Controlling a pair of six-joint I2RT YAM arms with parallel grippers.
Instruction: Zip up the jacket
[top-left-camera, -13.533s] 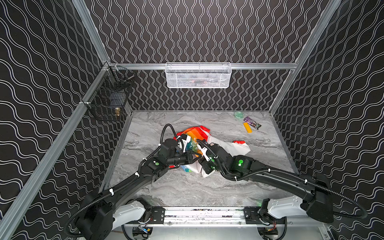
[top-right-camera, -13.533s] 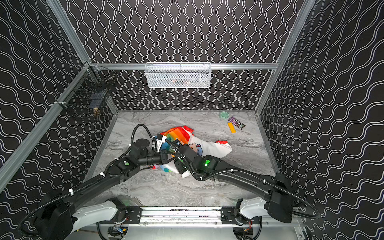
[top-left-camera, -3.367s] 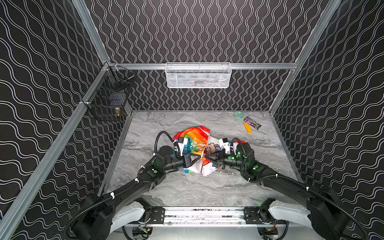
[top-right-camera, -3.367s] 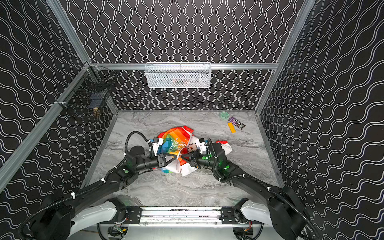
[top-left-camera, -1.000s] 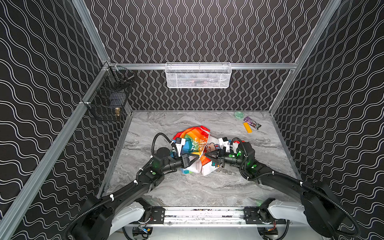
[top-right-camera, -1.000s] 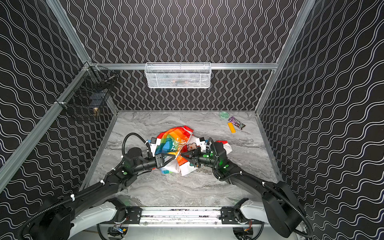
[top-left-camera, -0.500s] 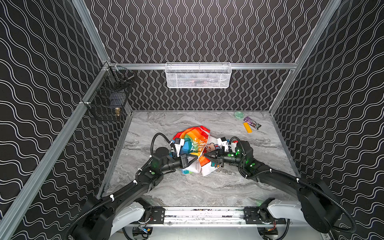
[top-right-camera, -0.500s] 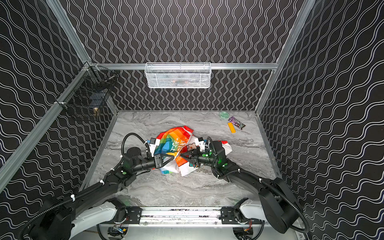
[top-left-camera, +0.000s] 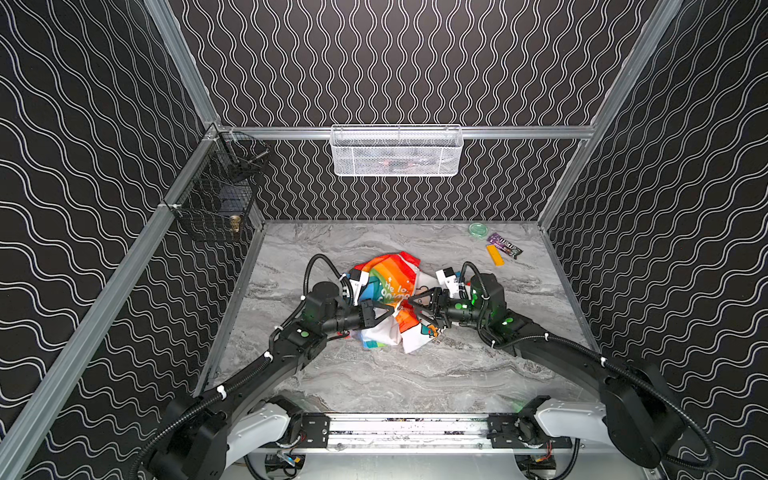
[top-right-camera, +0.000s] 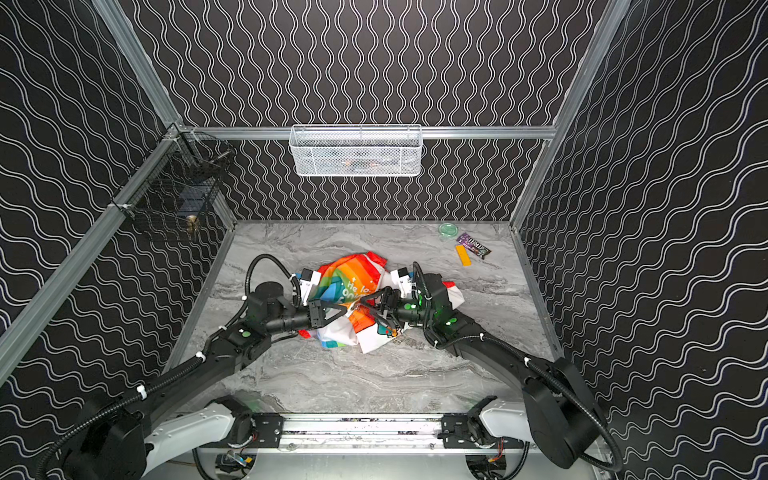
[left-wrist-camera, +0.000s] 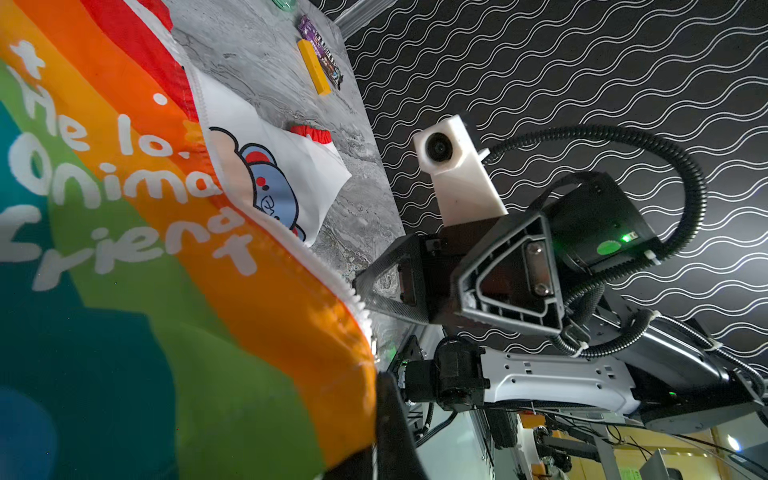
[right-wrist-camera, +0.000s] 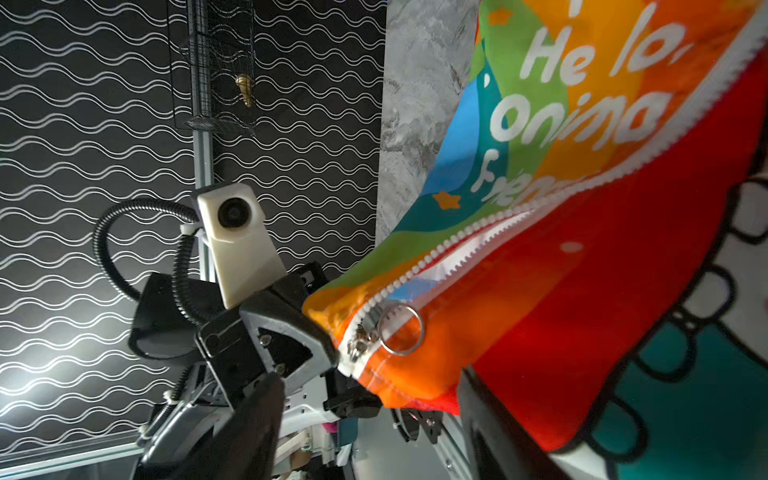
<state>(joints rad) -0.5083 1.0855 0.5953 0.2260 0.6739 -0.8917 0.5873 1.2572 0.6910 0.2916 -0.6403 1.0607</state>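
On the left wall hangs a black wire basket (top-left-camera: 216, 199), and a white mesh basket (top-left-camera: 395, 151) hangs on the back wall. On the grey marbled table (top-left-camera: 374, 382), the left gripper (top-left-camera: 390, 312) reaches in from the left with its fingers pressed together on the lower corner of the jacket (top-left-camera: 390, 286), just beside the foot of the white zipper (right-wrist-camera: 457, 237); the right wrist view shows this pinch clearly. The jacket lies crumpled in the middle of the table in both top views, between the two grippers, with the rainbow stripes and white letters up and the white printed lining showing on its right side. The metal slider (right-wrist-camera: 361, 338) with its ring pull (right-wrist-camera: 401, 328) sits at the low end of the zipper, and beyond it the two rows of teeth stand apart. The right gripper (top-left-camera: 415, 309) comes from the right with its jaws spread wide, and the orange hem lies between its fingers (right-wrist-camera: 257, 415), not clamped. Far right, near the back corner, lie a green lid (top-left-camera: 478, 228), a purple wrapper (top-left-camera: 503, 245) and a yellow block (top-left-camera: 494, 254), well apart from the jacket.
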